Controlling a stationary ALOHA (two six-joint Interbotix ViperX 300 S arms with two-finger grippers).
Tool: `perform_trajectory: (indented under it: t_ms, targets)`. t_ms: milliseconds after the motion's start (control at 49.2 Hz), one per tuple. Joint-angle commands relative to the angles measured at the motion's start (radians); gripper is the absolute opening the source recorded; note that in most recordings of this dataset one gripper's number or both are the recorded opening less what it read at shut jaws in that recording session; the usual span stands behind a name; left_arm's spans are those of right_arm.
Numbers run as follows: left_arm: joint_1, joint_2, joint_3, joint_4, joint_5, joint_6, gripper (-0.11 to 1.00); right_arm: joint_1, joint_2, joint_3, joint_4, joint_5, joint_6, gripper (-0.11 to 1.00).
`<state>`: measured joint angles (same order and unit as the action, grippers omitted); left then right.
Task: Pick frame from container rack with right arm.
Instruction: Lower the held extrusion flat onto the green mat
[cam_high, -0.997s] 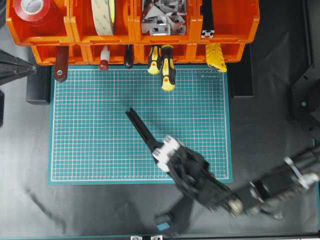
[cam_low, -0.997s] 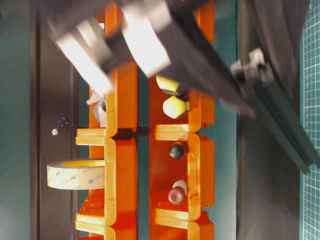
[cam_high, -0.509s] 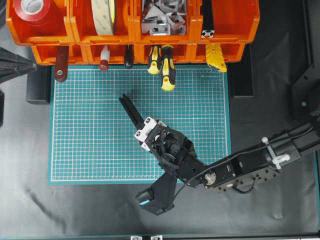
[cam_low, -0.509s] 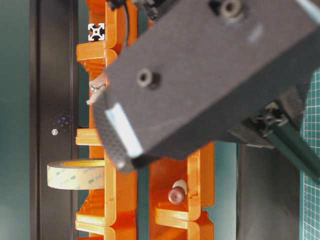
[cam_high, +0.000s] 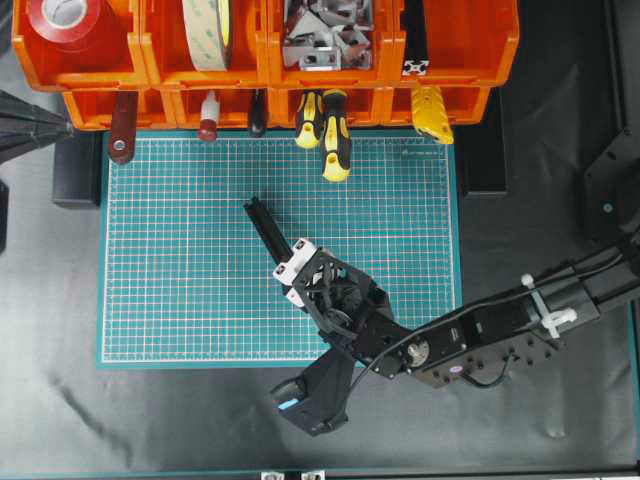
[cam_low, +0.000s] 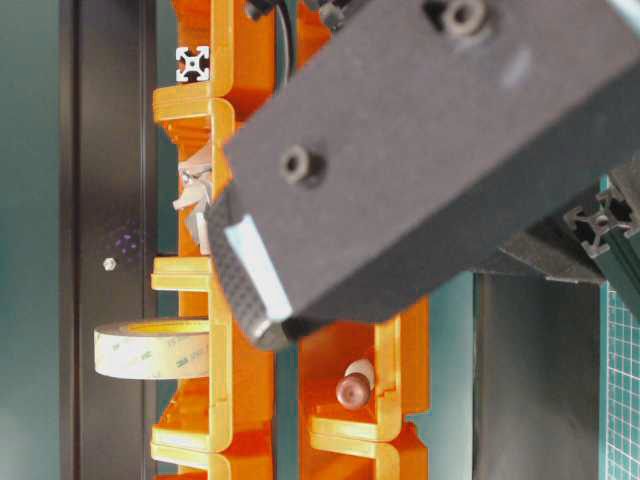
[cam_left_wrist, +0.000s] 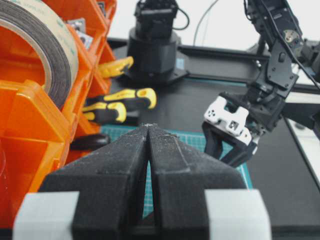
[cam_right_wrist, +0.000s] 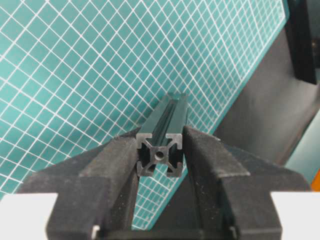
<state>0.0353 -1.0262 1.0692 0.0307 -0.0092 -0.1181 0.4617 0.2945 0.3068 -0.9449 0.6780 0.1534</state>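
Over green mat, right hand clenched on frame; left hand closed, seemingly empty.

Legible "3M" on the tape roll.

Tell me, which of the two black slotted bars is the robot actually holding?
The frame over the green cutting mat, clamped between the right gripper fingers. The other bar lies in the rightmost upper bin of the orange container rack, untouched.
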Motion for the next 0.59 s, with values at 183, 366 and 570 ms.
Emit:
perform_trajectory:
  t_ms: [183, 366, 570]
  targets:
    - [0.003, 0.008, -0.023, 0.003, -0.005, -0.002, 0.00, 0.000, -0.015, -0.006, 0.118, -0.043, 0.002, 0.26]
    - [0.003, 0.006, -0.020, 0.003, -0.005, -0.002, 0.00, 0.002, -0.015, -0.006, 0.169, -0.058, 0.011, 0.63]
    - [0.003, 0.005, -0.015, 0.003, -0.005, -0.002, 0.00, 0.000, -0.014, -0.014, 0.213, -0.075, 0.035, 0.85]
